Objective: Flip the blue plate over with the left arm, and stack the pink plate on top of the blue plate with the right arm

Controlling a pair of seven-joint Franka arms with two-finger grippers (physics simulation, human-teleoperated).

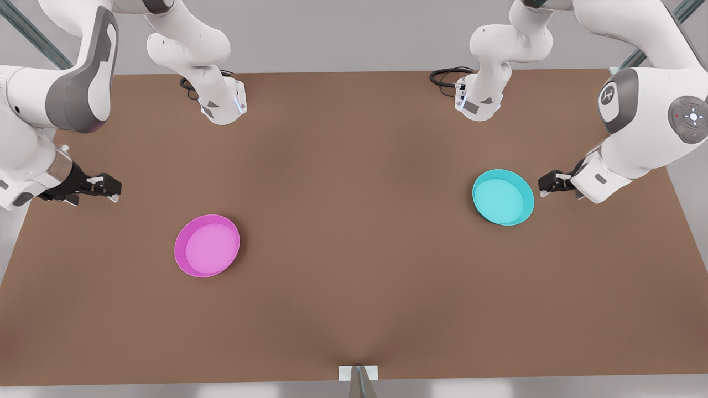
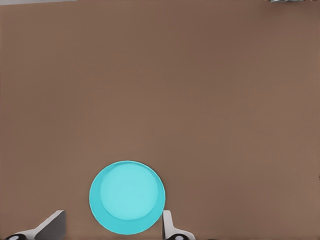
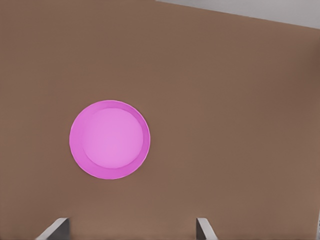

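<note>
Reaching in from the front view's right edge, the left pincer (image 1: 545,185) hovers just beside the blue plate (image 1: 503,197), fingers (image 2: 167,222) spread wide, empty. At the left edge, the right pincer (image 1: 113,188) hangs open, empty, above the brown tabletop (image 1: 354,276), apart from the pink plate (image 1: 207,245) at lower left.

You are looking down on a plain brown bench (image 1: 354,309) lit evenly, with pale grey floor past its edges. Grey-green metal struts (image 1: 33,38) cross both far corners. A small white bracket (image 1: 358,373) sits at the near edge.
</note>
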